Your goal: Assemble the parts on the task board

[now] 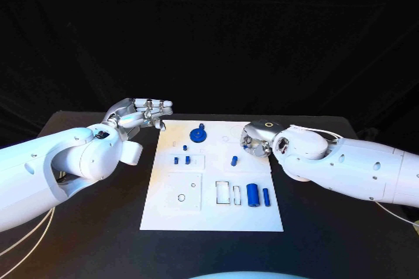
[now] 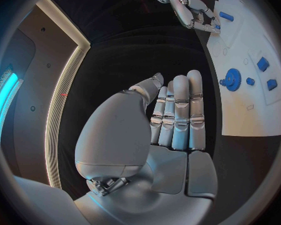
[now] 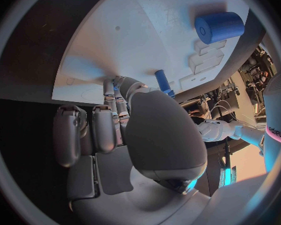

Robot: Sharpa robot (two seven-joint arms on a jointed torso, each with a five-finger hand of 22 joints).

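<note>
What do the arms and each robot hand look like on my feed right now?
Both arms are glossy white rounded shells with small dark screw holes. The left arm has thin pale cables trailing beneath it; the right arm carries a thin pale cable over its wrist shell. The left robot hand and the right robot hand are silver metal with segmented fingers; a ring marking sits near the right wrist.

Flat white rectangular task board [image 1: 175, 215], small plain blue plastic parts [image 1: 252, 195] on it, one a blue toothed gear [image 1: 199, 135], matte black table [image 1: 87, 230], glossy white arms, silver metal hands [image 1: 140, 114]
</note>
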